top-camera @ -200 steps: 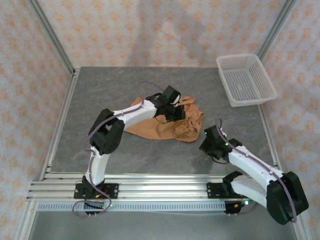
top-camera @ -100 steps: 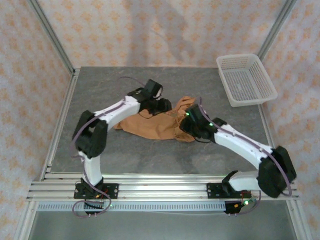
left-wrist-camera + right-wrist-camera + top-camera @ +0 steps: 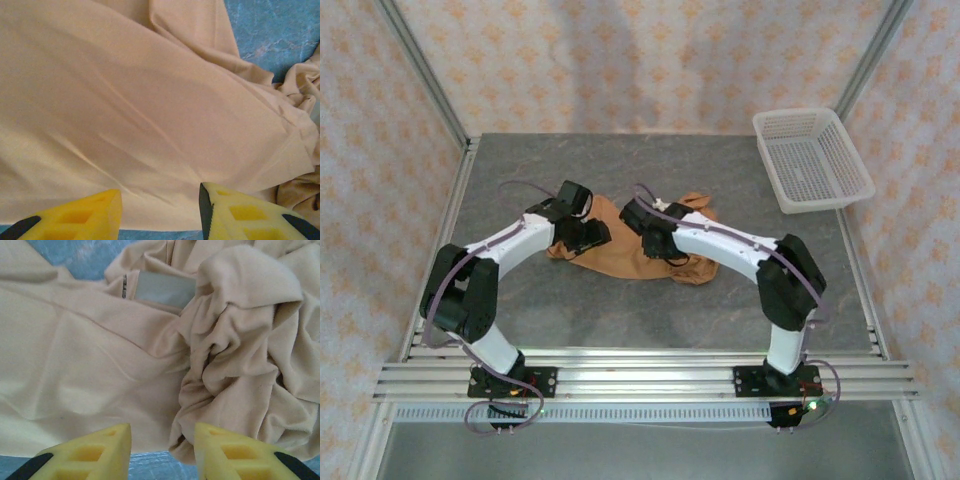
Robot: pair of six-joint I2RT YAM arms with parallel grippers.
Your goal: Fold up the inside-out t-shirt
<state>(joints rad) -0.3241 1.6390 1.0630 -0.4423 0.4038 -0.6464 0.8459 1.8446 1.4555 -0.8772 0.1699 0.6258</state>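
Two end effectors sit over the inside-out t-shirt [image 3: 620,262], which lies crumpled near the middle of the counter [image 3: 620,315], well apart from every edge. From above, the arms cover much of the cloth, so you cannot trace its outline or pick out the sleeves or neckline.

The left end effector [image 3: 586,233] is over the shirt's left part. In its wrist view, the left end effector [image 3: 160,202] has its yellow fingers [image 3: 90,212] partly open above smooth cloth [image 3: 150,110] and holds nothing. That view cuts the shirt off at the top and left edges.

The right end effector [image 3: 658,246] is over the bunched right part. In its wrist view, the right end effector [image 3: 162,437] is also partly open and grips nothing, with the wad of folds [image 3: 250,340] hiding whatever lies beneath.

One pale blank label [image 3: 165,289] peeks from the folds. Beside it, a small dark tag [image 3: 124,286] carries marks too small for you to read.

A white basket [image 3: 810,160] stands at the far right corner of the counter.
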